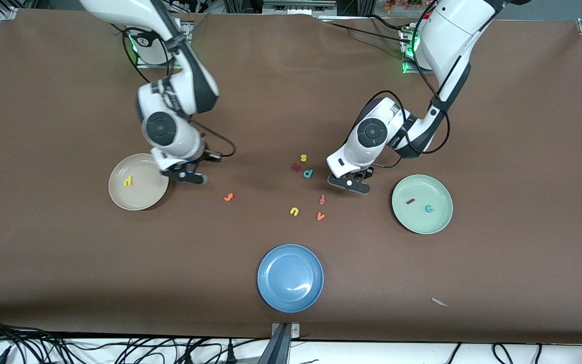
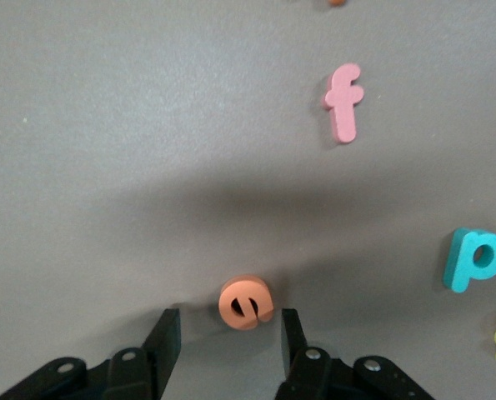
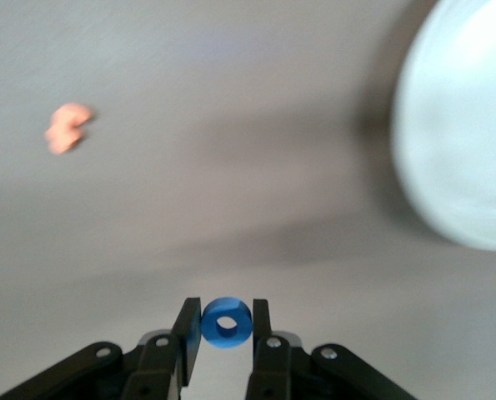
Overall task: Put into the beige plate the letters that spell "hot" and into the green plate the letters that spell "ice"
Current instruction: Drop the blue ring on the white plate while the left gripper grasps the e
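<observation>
Yellow h (image 1: 128,181) flat in beige plate (image 1: 119,199); blue o (image 3: 227,323) pinched flat; red i (image 1: 410,201), teal c (image 1: 429,208) in green plate (image 1: 440,225) (apart); orange e (image 2: 245,303), t (image 1: 228,197) on table.

Blue plate (image 1: 290,278) (stray letters (image 1: 294,211) nearby)

Brown cloth-covered table (image 1: 68,263) — aluminium frame rails at the corners; black cables (image 1: 43,349) strewn along the edge nearest the camera

Bare tabletop (image 2: 147,125) around orange e (image 2: 245,302)
</observation>
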Tool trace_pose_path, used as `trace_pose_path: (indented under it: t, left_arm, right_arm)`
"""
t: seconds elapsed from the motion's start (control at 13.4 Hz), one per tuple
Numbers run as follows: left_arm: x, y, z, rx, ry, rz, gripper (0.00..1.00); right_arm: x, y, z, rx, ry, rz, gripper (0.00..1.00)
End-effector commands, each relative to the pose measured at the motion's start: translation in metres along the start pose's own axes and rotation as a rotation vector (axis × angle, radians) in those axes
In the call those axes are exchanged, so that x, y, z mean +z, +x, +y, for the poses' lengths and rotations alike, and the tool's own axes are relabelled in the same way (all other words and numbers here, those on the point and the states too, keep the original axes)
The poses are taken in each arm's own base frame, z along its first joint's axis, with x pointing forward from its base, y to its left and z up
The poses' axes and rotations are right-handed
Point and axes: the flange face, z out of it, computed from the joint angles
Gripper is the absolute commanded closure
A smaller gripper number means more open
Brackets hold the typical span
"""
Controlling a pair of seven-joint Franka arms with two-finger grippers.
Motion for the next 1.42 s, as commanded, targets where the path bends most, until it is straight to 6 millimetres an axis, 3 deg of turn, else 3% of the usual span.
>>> trace_pose_path:
  t: [0.0, 0.15, 0.37, 0.6, 0.67, 0.75, 0.89, 0.97, 1.12, 1.34]
  left_arm:
    - [-0.002, 0.002, 0.004, -0.013, -0.017, 0.022, 0.44]
    - [-0.005, 0.006, 0.006, -0.004, -0.016, 0.033, 0.45]
    - [0.001, 0.006, 0.000, -0.002, -0.006, 0.028, 0.48]
    - [0.008, 0.004, 0.010, 0.012, -0.002, 0.021, 0.48]
    - [0.006, 0.006, 0.005, 0.009, 0.004, 0.027, 0.52]
    - [0.006, 0.007, 0.002, 0.004, 0.006, 0.027, 0.58]
    - [0.006, 0.007, 0.003, 0.004, 0.006, 0.027, 0.69]
    - [0.006, 0.007, 0.003, 0.005, 0.006, 0.028, 0.75]
    - [0.003, 0.008, 0.003, 0.007, 0.006, 0.033, 0.76]
    - [-0.025, 0.015, -0.006, -0.003, 0.012, 0.064, 0.76]
  right_arm:
    - [-0.002, 0.036, 0.072, -0.088, -0.028, -0.011, 0.69]
    - [0.014, 0.057, 0.117, -0.142, -0.053, -0.025, 0.69]
    - [0.036, 0.065, 0.146, -0.165, -0.066, -0.057, 0.68]
    - [0.048, 0.074, 0.167, -0.191, -0.064, -0.061, 0.66]
    - [0.050, 0.074, 0.167, -0.191, -0.066, -0.063, 0.59]
    - [0.050, 0.074, 0.167, -0.191, -0.066, -0.063, 0.47]
    - [0.043, 0.074, 0.163, -0.188, -0.059, -0.061, 0.15]
    - [0.036, 0.072, 0.157, -0.186, -0.050, -0.050, 0.08]
    - [0.017, 0.072, 0.143, -0.189, -0.020, -0.017, 0.02]
    - [-0.006, 0.071, 0.091, -0.151, 0.020, 0.031, 0.01]
